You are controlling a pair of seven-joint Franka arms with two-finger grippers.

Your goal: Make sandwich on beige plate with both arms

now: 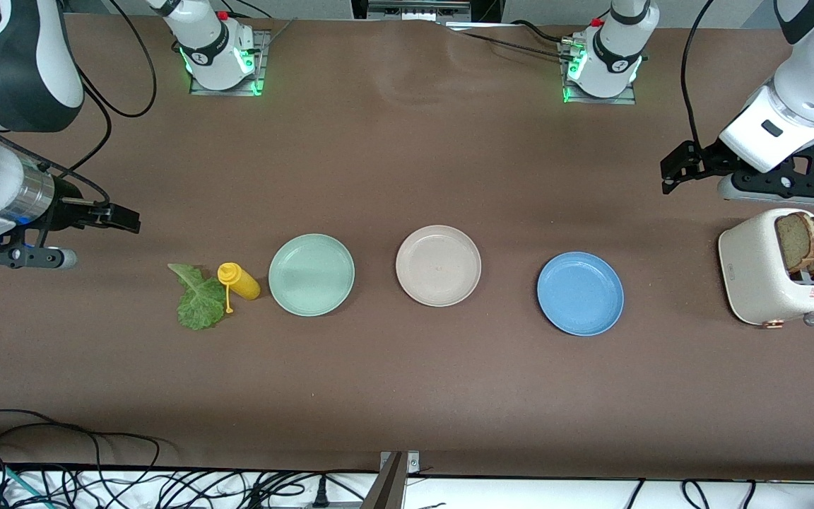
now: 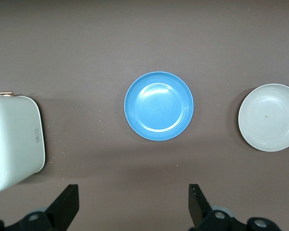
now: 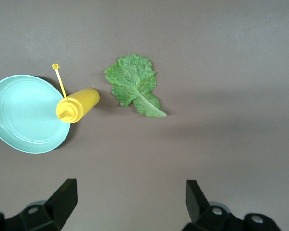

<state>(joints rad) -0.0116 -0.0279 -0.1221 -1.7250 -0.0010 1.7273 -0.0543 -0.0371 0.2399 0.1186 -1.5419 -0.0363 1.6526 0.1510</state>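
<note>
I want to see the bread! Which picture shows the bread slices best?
The front view: both bread slices stand up out of the toaster. The left wrist view shows the toaster with only a sliver of bread at its edge. The right wrist view shows none.

We see a broad counter (image 1: 407, 382) covered in matte brown material, evenly lit from above, with soft shadows across it. Along its edge nearest the front camera runs a white strip (image 1: 591, 493) strewn with tangled black cables (image 1: 61, 474). A small metal bracket (image 1: 400, 463) sits at the middle of that edge.
</note>
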